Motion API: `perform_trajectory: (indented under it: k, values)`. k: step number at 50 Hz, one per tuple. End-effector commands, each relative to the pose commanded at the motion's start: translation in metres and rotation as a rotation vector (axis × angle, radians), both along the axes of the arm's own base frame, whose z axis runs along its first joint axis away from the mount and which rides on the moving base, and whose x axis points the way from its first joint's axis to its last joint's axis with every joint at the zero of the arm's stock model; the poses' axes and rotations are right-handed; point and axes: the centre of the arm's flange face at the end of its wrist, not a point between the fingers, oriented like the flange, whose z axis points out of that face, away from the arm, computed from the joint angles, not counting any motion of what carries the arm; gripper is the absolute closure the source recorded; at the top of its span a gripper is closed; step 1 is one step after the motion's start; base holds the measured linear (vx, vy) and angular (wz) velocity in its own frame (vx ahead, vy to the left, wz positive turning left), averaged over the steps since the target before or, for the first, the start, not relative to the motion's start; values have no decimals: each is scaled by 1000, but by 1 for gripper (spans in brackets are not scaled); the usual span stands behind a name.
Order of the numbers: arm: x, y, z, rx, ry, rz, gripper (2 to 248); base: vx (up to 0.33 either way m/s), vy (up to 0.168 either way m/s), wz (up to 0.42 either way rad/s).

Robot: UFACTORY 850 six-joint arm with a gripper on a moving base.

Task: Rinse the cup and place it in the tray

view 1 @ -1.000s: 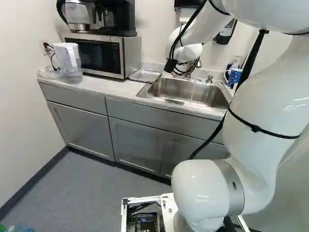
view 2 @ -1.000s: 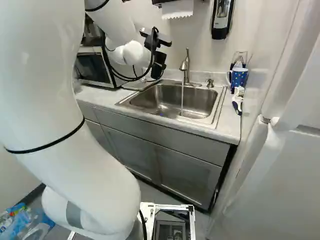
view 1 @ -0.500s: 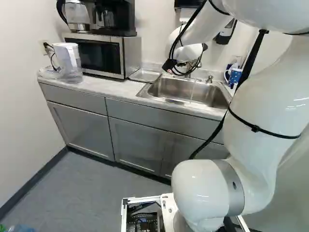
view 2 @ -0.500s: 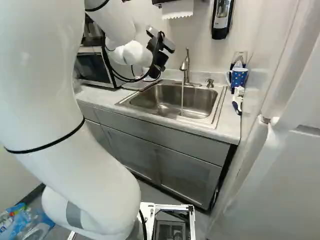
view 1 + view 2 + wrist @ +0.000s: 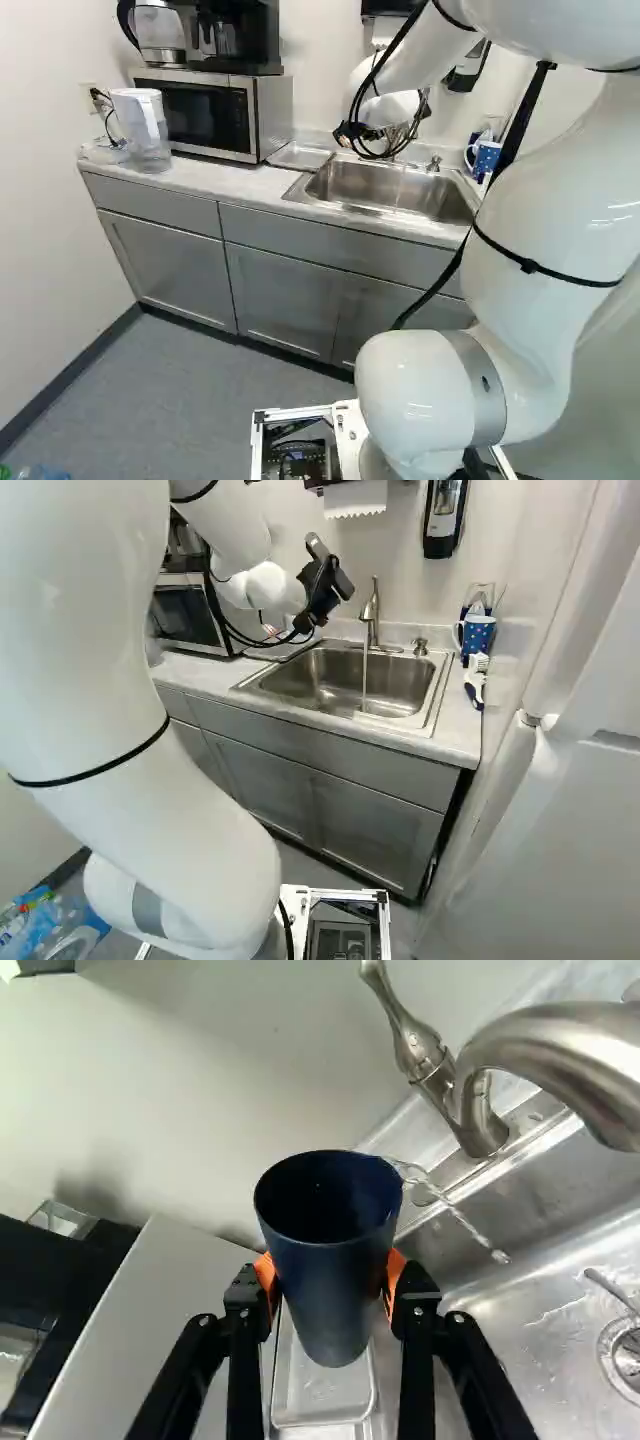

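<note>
Left of the faucet in the right base view, the black gripper [image 5: 320, 592] is at the arm's end, above the sink's left side. In the wrist view the gripper [image 5: 330, 1278] is shut on a dark blue cup [image 5: 328, 1305], an orange pad on each side, its open mouth visible. A streak of water leads from beside the cup's rim toward the sink [image 5: 540, 1300]. From the faucet [image 5: 371, 610] a thin stream falls into the basin. The metal tray [image 5: 300, 155] lies left of the sink, partly behind the cup in the wrist view.
A microwave [image 5: 200, 112] with a coffee maker on top stands beyond the tray. Right of the sink are a blue dotted mug [image 5: 477, 635] and a brush [image 5: 475, 680]. A soap dispenser [image 5: 444, 518] hangs on the wall; a white pitcher [image 5: 140, 125] stands at the counter's far left.
The wrist has turned, tilting the gripper over in the right base view and swinging its cables. The base and the arm's lower links have stayed still.
</note>
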Motion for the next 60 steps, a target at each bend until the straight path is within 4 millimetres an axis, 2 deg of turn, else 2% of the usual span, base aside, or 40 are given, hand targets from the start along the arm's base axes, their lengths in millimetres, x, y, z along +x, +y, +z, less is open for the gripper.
perform_trajectory:
  k: [60]
  values:
    - [0, 0, 0, 601, -58, -184, 128, 0, 0, 0]
